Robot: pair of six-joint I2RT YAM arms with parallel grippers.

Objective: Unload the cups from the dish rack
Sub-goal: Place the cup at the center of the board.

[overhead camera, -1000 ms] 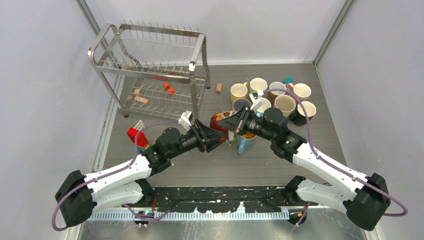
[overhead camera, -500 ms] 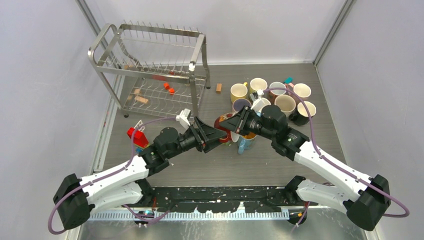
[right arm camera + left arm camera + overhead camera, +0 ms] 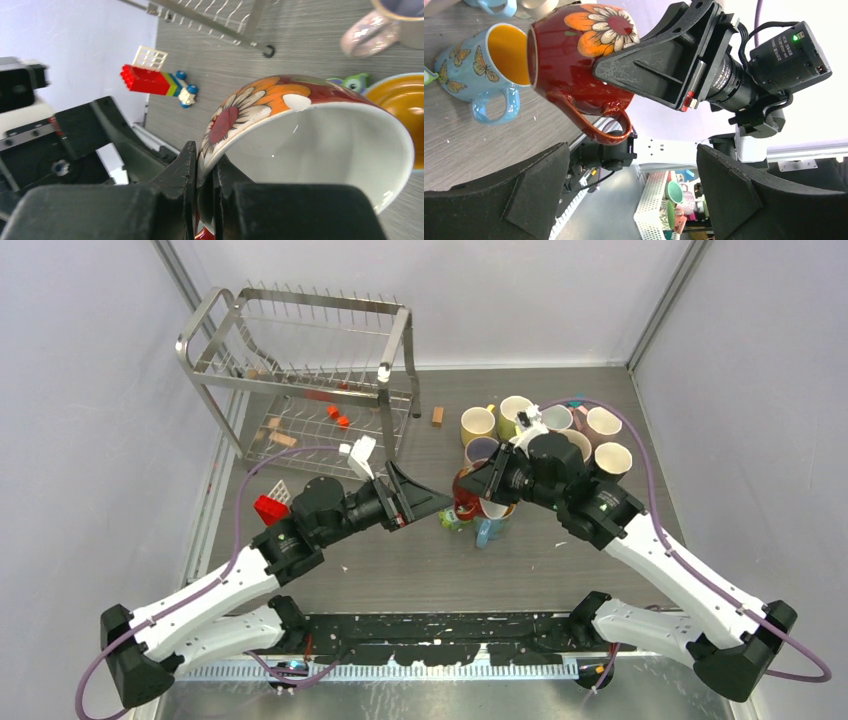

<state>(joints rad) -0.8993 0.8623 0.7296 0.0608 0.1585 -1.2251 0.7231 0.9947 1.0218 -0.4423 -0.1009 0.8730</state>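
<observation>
- 2 grippers faced each other over the middle of the table (image 3: 400, 570); between them hung the red flowered mug (image 3: 466, 488), well apart from the dish rack (image 3: 300, 380).
- Right gripper (image 3: 205, 170) was clenched on that mug's rim, 1 finger inside the wall and 1 outside; the mug was tipped on its side, handle toward the left arm.
- Left gripper (image 3: 634, 175) was released, jaws spread wide with nothing between them; it sat just beside the mug, not touching.
- Blue butterfly mug (image 3: 469, 65) stood upright on the table, just beside the red one.
- Several cups (image 3: 545, 430) stood upright in a cluster at the far right.
- Small toy blocks (image 3: 338, 418) lay on the rack's lower wires; 1 red block (image 3: 145, 80) lay on the table near its foot.
</observation>
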